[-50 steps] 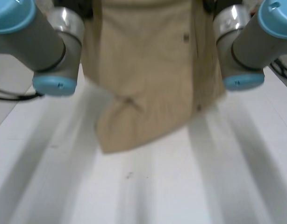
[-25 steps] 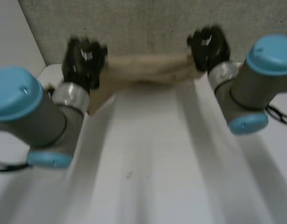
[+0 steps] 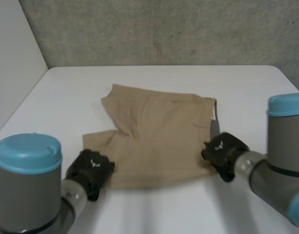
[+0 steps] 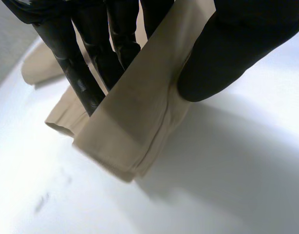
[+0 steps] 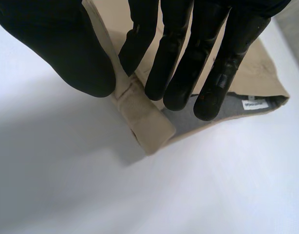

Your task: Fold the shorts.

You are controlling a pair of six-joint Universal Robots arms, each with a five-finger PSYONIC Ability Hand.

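Note:
Tan shorts (image 3: pixel 157 139) lie spread on the white table (image 3: pixel 169 78), waistband toward the right. My left hand (image 3: pixel 91 171) is at the shorts' near left corner; its own view shows straight fingers (image 4: pixel 81 83) and thumb pinching a leg hem of the shorts (image 4: pixel 135 126), the hem's end hanging just off the table. At the near right corner my right hand (image 3: pixel 222 152) pinches the waistband end; the shorts (image 5: pixel 144 114) sit between thumb and fingers (image 5: pixel 188 63) there. A white label (image 5: pixel 252 104) shows inside the waistband.
A grey wall (image 3: pixel 164 29) stands behind the table's far edge, a pale panel (image 3: pixel 13 63) at the left. Bare table runs along the near side between my arms and beyond the shorts.
The shorts hung lifted between both hands a second ago, were swung toward the far side, and now lie flat on the table. Both hands have come down near me, still holding the corners.

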